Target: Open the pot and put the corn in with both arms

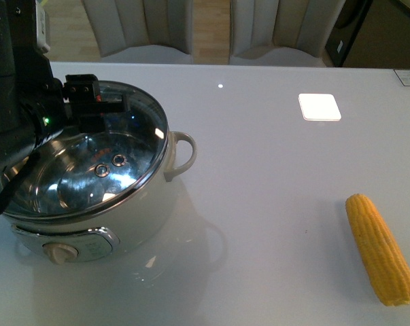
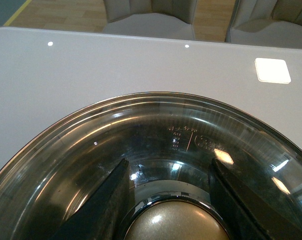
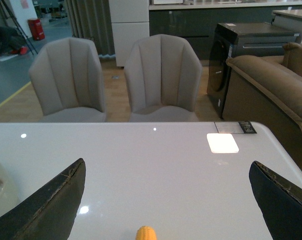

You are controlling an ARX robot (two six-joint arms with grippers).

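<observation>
so the pot (image 1: 147, 204) is sitting on the left side of the tabletop (image 1: 272, 183) with its glass lid (image 1: 89, 163) covering the opening. maybe it's tipping a little, but i can't tell if it's actually lifting off. the left tool (image 2: 168, 165) is hanging right over it. in the left wrist view its fingers (image 2: 108, 205) are hugging the lid knob (image 2: 176, 222) on both sides, narrow and looking clamped on. makes sense, since the knob's the only thing to grab for pulling the lid up.

the corn (image 1: 381, 251) is lying flat on the tabletop over on the right, well apart from the pot. the right tool (image 3: 167, 167) is gaping wide and holding nothing, with the tip of the cob showing between its fingers. i'm guessing it's lining up to pinch across the cob. the split is looking sensible, each arm working its own side. the lid is needing to clear sideways before any corn's going in.
</observation>
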